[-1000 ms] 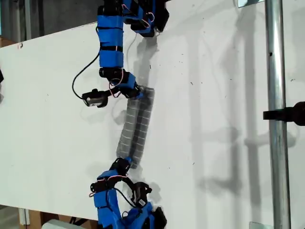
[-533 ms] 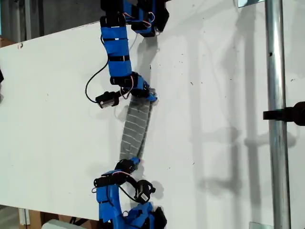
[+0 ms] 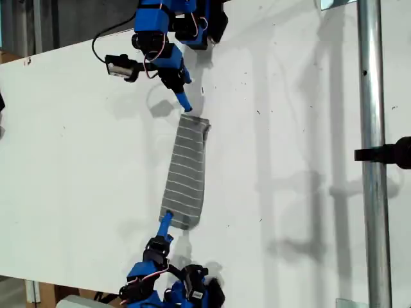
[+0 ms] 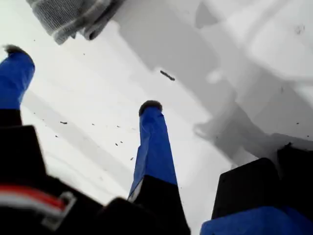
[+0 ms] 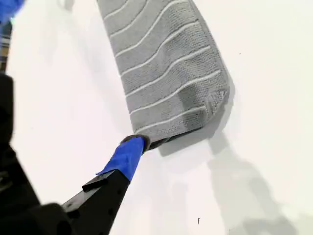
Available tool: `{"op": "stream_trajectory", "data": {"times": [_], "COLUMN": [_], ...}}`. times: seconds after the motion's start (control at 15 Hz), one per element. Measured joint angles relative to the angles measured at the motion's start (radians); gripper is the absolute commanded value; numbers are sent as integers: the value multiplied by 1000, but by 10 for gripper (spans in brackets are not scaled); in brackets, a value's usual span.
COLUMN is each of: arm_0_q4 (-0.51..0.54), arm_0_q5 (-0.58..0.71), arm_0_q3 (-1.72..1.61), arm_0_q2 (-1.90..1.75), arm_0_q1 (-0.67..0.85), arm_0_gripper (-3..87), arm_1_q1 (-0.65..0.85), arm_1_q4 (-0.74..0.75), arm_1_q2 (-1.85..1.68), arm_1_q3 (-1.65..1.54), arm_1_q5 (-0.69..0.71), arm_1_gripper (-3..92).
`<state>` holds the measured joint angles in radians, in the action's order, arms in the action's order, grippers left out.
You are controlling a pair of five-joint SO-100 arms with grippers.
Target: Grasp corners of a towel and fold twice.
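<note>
The towel (image 3: 185,173) now lies released on the worktop (image 3: 289,160), a narrow folded strip at centre frame in the exterior view. Earlier both claws pinched its ends. My first claw (image 4: 83,81) has backed off, jaws apart and empty; my second claw (image 5: 128,155) touches the near end, holding nothing (opening unclear). Folding looks finished.

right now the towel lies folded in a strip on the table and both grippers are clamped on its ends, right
Not quite: neither is clamped. My first gripper is open, clear of the towel, as the first wrist view shows. My second gripper's visible fingertip only sits at the towel's end. The towel does lie folded on the table.
</note>
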<state>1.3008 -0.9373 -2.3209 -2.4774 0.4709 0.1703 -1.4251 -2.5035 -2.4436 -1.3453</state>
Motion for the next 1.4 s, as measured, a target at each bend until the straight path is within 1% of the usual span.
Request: {"op": "stream_trajectory", "data": {"times": [0.07, 0.13, 0.2, 0.27, 0.33, 0.47, 0.6, 0.73, 0.8, 0.93, 1.0, 1.07, 1.13, 1.2, 1.27, 1.33, 1.4], "arm_0_q4": [-63, -114, -129, -120, -121, -130, -146, -155, -155, -158, -158, -158, -158, -158, -158, -158, -158], "arm_0_q5": [-34, -66, -104, -156, -169, -160, -130, -117, -117, -117, -117, -112, -110, -110, -110, -110, -110], "arm_0_q3": [-172, -348, -512, -644, -707, -759, -773, -779, -782, -787, -787, -787, -787, -787, -787, -787, -787], "arm_0_q2": [-196, -428, -686, -884, -948, -988, -994, -994, -994, -994, -994, -994, -994, -994, -994, -994, -994], "arm_0_q1": [-37, -87, -149, -169, -181, -190, -198, -196, -196, -198, -196, -196, -198, -196, -196, -196, -196], "arm_0_gripper": [-28, -28, -28, -28, -28, -28, -27, -27, -27, -27, -27, -27, -27, -27, -27, -27, -27], "arm_1_q1": [-71, -150, -206, -229, -235, -175, -81, -11, 9, 38, 40, 41, 41, 44, 58, 75, 101], "arm_1_q4": [-29, -46, -41, -15, 29, 209, 411, 584, 632, 762, 834, 891, 985, 1071, 1088, 1069, 960], "arm_1_q2": [-115, -187, -210, -216, -213, -160, 46, 405, 578, 750, 808, 879, 933, 962, 962, 910, 796], "arm_1_q3": [-86, -140, -173, -192, -215, -262, -256, -117, -21, 71, 114, 169, 201, 209, 206, 176, 150], "arm_1_q5": [-103, -199, -267, -298, -302, -276, -227, -178, -156, -130, -127, -127, -124, -120, -114, -95, -67], "arm_1_gripper": [459, 465, 471, 473, 473, 476, 481, 475, 463, 439, 385, 276, 48, -2, -2, -2, -2]}}
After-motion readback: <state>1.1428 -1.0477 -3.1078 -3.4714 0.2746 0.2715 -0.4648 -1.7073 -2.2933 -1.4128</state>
